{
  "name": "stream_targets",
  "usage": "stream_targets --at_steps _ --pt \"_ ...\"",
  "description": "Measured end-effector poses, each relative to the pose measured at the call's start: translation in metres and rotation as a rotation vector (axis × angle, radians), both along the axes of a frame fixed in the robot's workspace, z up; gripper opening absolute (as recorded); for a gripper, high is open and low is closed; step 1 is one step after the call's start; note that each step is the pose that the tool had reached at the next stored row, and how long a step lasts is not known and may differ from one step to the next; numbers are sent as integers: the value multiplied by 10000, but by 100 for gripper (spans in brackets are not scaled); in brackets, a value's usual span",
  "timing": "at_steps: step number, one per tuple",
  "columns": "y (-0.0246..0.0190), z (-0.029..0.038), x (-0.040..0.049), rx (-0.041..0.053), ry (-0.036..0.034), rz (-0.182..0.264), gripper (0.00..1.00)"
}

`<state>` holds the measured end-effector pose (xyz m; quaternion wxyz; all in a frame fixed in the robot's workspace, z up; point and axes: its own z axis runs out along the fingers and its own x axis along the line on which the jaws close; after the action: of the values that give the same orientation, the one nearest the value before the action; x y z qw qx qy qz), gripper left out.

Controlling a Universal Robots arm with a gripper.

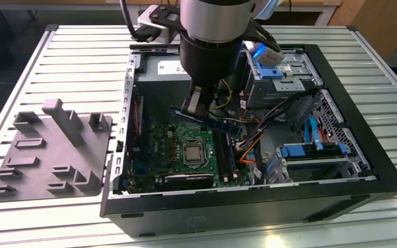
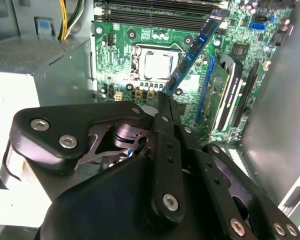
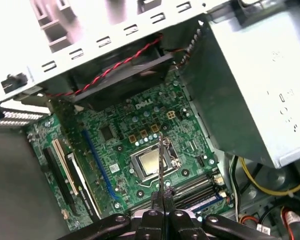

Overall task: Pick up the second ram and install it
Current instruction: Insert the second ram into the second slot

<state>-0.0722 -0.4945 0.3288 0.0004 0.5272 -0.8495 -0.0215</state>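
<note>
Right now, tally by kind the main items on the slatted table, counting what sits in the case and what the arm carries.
RAM stick, held in the gripper: 1
Grey holder tray: 1
Open computer case: 1
Green motherboard: 1
Total: 4

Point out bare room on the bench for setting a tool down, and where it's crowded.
Bare slatted table lies beyond the grey holder tray, on the exterior view's left of the computer case; another strip runs before the tray. Crowded: inside the case, where the end effector holds the second ram beside cables.
</note>
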Motion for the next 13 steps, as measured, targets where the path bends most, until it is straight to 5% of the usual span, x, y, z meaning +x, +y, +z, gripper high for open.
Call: stream_targets --at_steps 13 --pt "0 0 0 0 0 -1482 12"
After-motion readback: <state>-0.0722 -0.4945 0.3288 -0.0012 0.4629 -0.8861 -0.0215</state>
